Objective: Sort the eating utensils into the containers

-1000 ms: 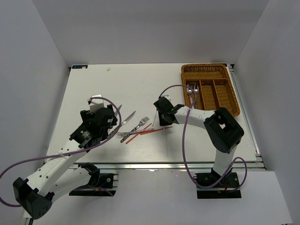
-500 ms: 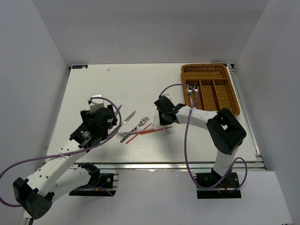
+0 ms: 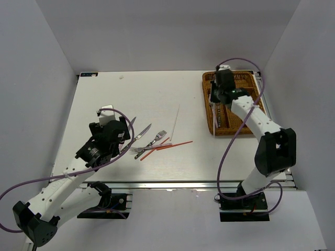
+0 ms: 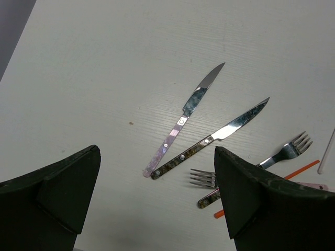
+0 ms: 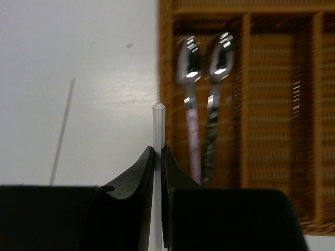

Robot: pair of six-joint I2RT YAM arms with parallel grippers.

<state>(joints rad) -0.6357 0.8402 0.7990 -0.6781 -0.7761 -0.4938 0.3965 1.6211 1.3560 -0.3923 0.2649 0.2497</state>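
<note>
My right gripper point(image 5: 158, 151) is shut on a white chopstick point(image 5: 158, 123), which sticks out between the jaws. It hangs over the left rim of the brown wicker tray point(image 3: 260, 112), where the gripper point(image 3: 216, 97) also shows from above. Two silver spoons point(image 5: 189, 78) lie in the tray's leftmost long slot. My left gripper point(image 4: 157, 209) is open above the table with nothing between its fingers. Ahead of it lie a pink-handled knife point(image 4: 183, 120), a dark-handled knife point(image 4: 214, 138) and two forks point(image 4: 285, 155). Red chopsticks point(image 3: 168, 146) cross the forks.
A second white chopstick point(image 3: 174, 119) lies on the table between the cutlery pile and the tray. The tray's other long slots point(image 5: 272, 104) and the crosswise slot point(image 3: 226, 78) at its far end hold nothing that shows. White walls enclose the table.
My right arm has swung from the middle of the table to the tray's left rim, carrying a white chopstick. The left arm has barely moved.
</note>
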